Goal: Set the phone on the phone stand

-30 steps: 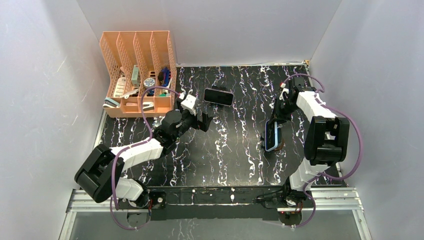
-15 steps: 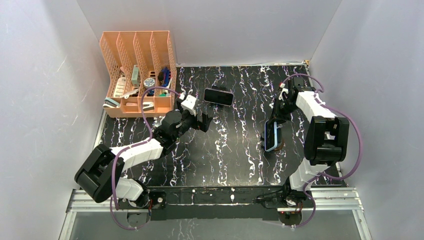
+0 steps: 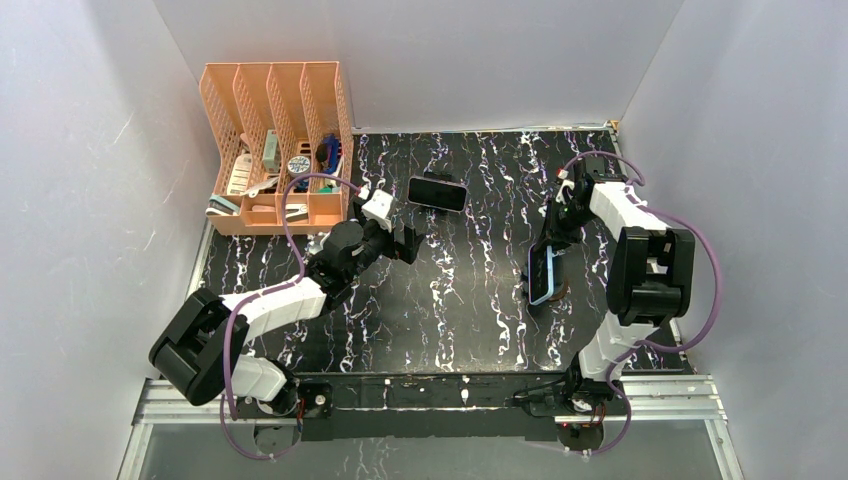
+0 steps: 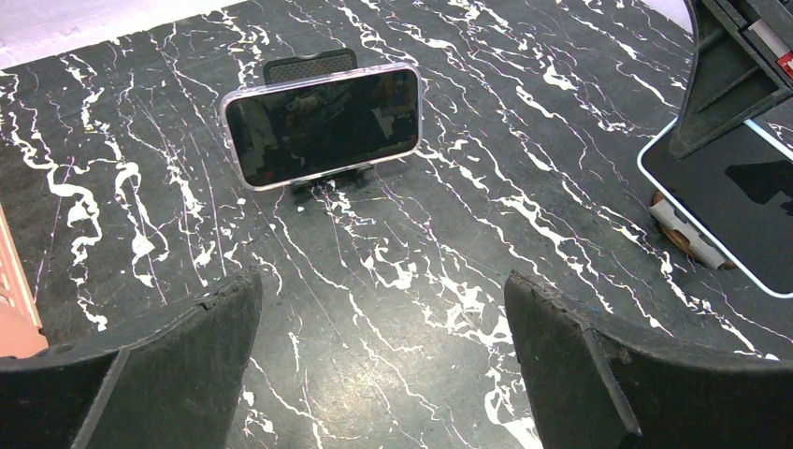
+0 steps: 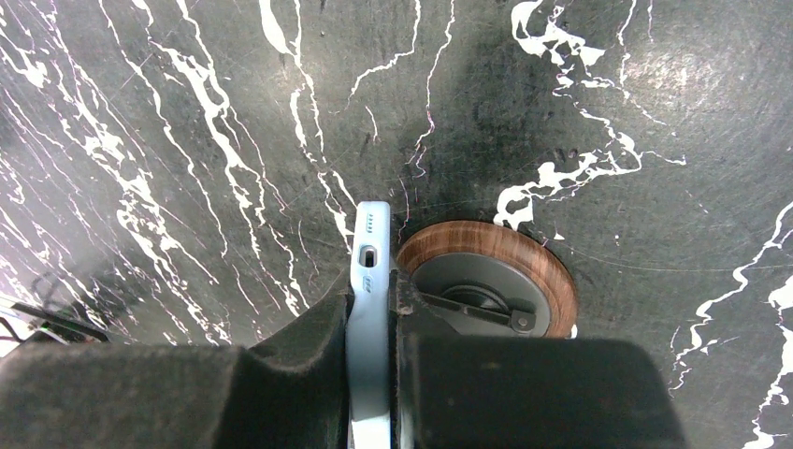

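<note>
Right wrist view: the right gripper pinches the phone. The phone has hardly moved. It is right at the stand, on or just over its ledge. The left gripper is spread wide.

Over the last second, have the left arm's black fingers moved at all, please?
No. The left fingers sit at the same spot beside the peach plastic file organiser, open and empty.
</note>
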### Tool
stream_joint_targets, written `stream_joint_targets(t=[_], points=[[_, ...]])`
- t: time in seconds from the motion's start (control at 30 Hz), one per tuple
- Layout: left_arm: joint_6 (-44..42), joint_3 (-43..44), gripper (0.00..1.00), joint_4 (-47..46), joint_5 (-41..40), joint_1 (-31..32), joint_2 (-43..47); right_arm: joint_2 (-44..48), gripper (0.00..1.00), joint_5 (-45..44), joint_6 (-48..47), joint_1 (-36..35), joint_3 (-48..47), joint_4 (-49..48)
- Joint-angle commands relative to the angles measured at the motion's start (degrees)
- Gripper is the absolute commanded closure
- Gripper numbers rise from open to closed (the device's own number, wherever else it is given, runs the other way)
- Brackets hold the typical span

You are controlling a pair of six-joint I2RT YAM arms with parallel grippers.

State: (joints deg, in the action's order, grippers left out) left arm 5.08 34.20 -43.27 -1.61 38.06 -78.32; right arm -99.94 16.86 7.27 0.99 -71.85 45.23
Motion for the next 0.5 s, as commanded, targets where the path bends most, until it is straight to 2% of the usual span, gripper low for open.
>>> stream_joint_targets(t=[0.0,0.47], points=[[-0.82,-0.62,0.02,-1.44,-1.40,-0.10,0.37,-0.01,0.96,1.23,0.93,0.06,-2.15,1.00],[-1.21,-0.80,0.02,-1.73,-1.74,-0.15,0.11,-1.04,0.99,-1.08,2.43,0.06,-2.24,0.89]])
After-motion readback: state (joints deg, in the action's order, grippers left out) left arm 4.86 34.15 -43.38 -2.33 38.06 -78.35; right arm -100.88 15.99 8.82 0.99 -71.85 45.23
